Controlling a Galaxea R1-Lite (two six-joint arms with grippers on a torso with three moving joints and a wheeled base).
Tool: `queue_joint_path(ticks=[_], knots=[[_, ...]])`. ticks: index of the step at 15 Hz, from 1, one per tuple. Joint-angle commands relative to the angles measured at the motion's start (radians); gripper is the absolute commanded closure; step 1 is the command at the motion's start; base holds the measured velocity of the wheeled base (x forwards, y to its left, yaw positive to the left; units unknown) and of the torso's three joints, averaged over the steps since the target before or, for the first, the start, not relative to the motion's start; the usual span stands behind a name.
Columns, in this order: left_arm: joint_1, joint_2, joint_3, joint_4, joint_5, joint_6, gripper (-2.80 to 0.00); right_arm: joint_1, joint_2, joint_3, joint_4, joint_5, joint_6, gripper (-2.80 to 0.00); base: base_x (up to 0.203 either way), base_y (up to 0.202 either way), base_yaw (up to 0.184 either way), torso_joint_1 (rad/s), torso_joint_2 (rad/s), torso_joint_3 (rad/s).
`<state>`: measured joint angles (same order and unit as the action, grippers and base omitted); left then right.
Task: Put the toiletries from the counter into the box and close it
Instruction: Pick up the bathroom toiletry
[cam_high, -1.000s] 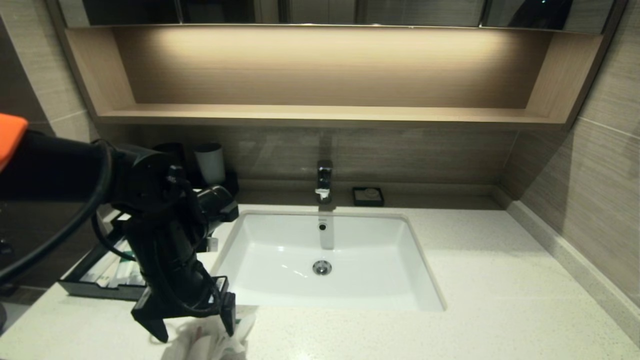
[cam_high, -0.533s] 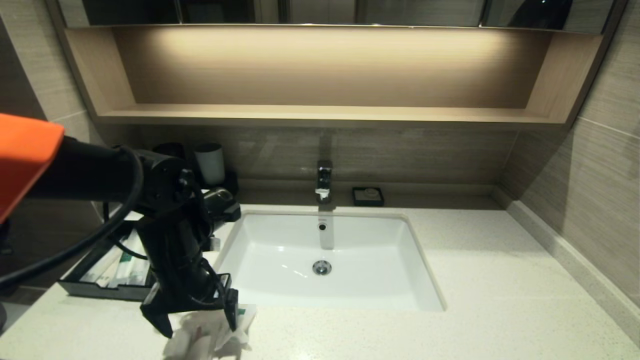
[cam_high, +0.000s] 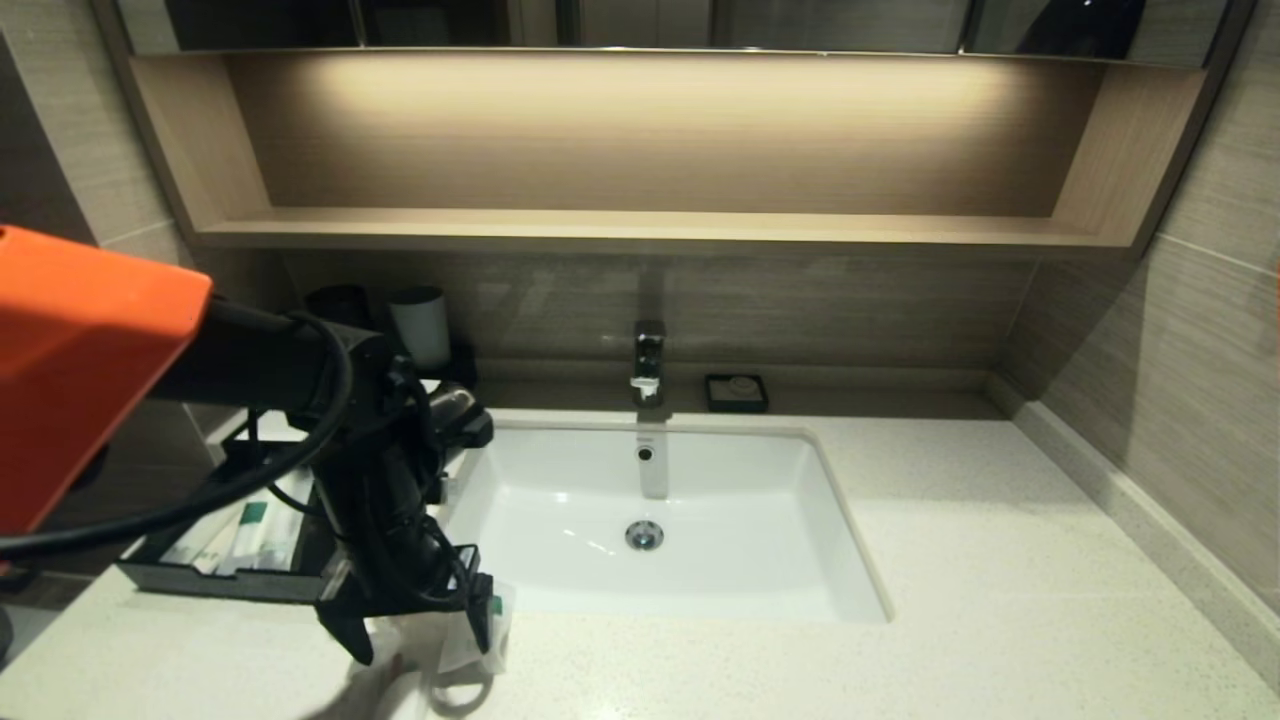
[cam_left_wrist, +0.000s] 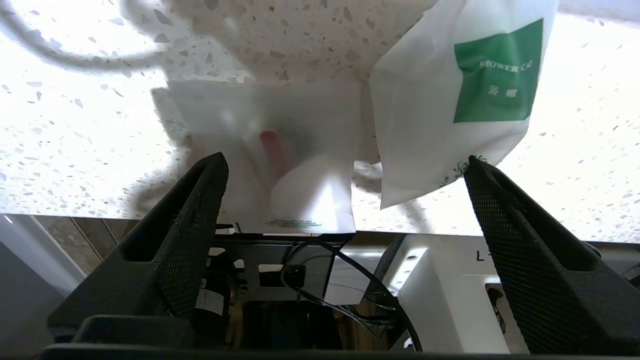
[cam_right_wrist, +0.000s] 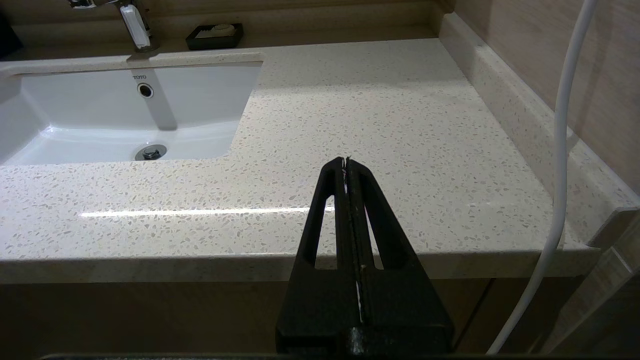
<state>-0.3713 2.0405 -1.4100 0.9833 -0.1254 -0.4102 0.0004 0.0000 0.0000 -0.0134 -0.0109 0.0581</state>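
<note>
A pale speckled counter (cam_high: 960, 560) holds a white rectangular sink (cam_high: 560, 500) set toward its middle. At the counter's front edge, just left of the sink's front left corner, the left gripper (cam_high: 420, 640) points down over two loose plastic packets. Its two black fingers (cam_left_wrist: 195, 220) are spread wide, one on either side of the packets, gripping nothing.

In the left wrist view, one packet (cam_left_wrist: 280, 150) is clear with a red item showing through it and lies flat on the stone between the fingers. The second packet (cam_left_wrist: 450, 105) is whitish with a green label reading "SHOWER CAP"; it lies beside the first, with its corner touching the tip of one finger.

Near the counter's left edge sits the black box (cam_high: 200, 575), its drawer pulled open toward the front. More wrapped packets (cam_high: 250, 530) with small green labels lie inside the drawer.

The right gripper (cam_right_wrist: 346, 162) hangs off the front right edge of the counter, its fingers pressed together and empty. A faucet (cam_high: 648, 362) and a small black soap dish (cam_high: 736, 392) stand along the back edge behind the sink.
</note>
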Motion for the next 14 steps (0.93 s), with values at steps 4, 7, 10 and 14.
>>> queue_joint_path(ticks=[4,7,10,14], knots=[[-0.001,0.030,0.028,-0.011,-0.005,-0.002,-2.80,0.001,0.000,0.000,0.000,0.000,0.000,0.00,0.000,0.000,0.000,0.000,0.00,0.000],[-0.001,0.038,0.037,-0.026,-0.006,-0.002,-2.80,0.000,0.000,0.000,0.000,0.000,0.000,0.00,0.000,0.000,0.000,0.000,0.00,0.000],[0.000,0.027,0.063,-0.080,-0.009,-0.002,-2.80,0.001,0.000,0.000,0.000,0.000,0.000,0.00,0.000,0.000,0.000,0.000,0.00,0.000],[0.000,0.022,0.091,-0.110,-0.001,0.001,0.00,0.001,0.000,0.000,0.000,0.000,0.000,0.00,0.000,0.000,0.000,0.000,0.00,0.000]])
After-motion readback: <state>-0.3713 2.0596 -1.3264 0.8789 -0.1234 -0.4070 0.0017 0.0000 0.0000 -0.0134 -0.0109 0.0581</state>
